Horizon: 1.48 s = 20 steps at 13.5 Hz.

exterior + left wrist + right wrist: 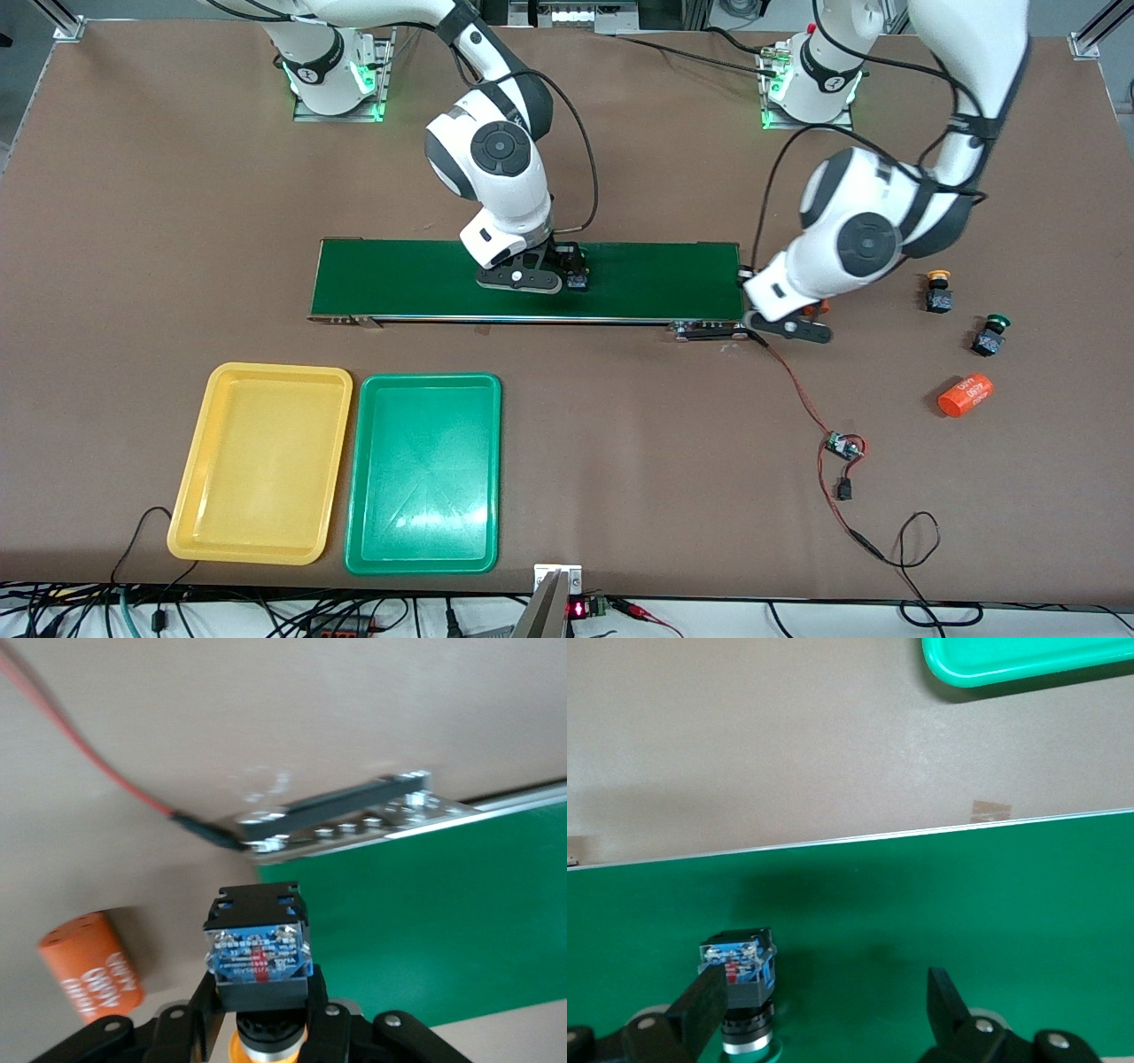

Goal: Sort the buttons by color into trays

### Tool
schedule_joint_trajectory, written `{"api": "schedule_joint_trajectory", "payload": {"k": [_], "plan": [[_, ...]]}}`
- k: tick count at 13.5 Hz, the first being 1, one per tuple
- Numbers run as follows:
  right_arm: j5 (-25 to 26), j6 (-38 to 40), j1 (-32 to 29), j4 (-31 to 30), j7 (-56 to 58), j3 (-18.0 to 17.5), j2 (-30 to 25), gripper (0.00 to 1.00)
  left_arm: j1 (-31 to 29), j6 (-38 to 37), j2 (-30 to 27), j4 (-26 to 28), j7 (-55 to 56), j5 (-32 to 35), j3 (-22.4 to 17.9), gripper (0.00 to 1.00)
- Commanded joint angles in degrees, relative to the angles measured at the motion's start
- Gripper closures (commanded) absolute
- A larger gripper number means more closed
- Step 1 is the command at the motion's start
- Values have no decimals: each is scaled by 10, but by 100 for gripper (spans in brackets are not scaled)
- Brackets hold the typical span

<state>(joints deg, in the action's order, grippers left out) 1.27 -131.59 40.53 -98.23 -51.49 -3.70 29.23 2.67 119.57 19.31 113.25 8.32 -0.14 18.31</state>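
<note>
A: How far is the sorting?

B: I judge it is at the beginning. The yellow tray (261, 462) and the green tray (423, 472) both hold nothing.

A: What does the left hand (262, 1020) do?

B: Its fingers are clamped on a yellow-capped button (259, 958), over the end of the conveyor belt (532, 280) toward the left arm's side.

A: And the right hand (824, 1014)?

B: It stands low over the belt with its fingers apart. A green-capped button (741, 979) sits on the belt just inside one finger, not gripped yet.

A: What is left?

B: Two more buttons, one yellow (937, 291) and one green (990, 334), lie on the surface well apart from both hands, near an orange cylinder (965, 395). So all four must still reach the trays.
</note>
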Motion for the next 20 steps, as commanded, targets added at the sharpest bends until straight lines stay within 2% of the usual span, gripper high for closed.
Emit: {"api": "schedule_joint_trajectory", "payload": {"k": [1,8,9,10,11,14,16,20], "plan": [[11,-5,3,1,-12,4,1,0,29,-10,26,-22,-11,3,1,100],[11,-5,4,1,-12,4,10,0,48,15,71,-20,-5,2,12,95],[11,-5,4,1,-12,4,15,0,52,15,71,-21,-3,2,11,81],[11,-5,4,1,-12,3,19,0,53,15,70,-23,-1,-1,11,23],[13,-5,8,1,-12,3,24,0,53,15,61,-25,-6,-3,12,0],[13,-21,15,2,-12,3,38,0,38,8,6,-59,-4,-14,1,0],[12,-21,17,1,-12,3,38,0,-18,6,-8,-65,-6,-12,-20,0],[13,-19,16,1,-11,3,42,0,-114,4,-7,-56,-9,-6,-21,0]]}}
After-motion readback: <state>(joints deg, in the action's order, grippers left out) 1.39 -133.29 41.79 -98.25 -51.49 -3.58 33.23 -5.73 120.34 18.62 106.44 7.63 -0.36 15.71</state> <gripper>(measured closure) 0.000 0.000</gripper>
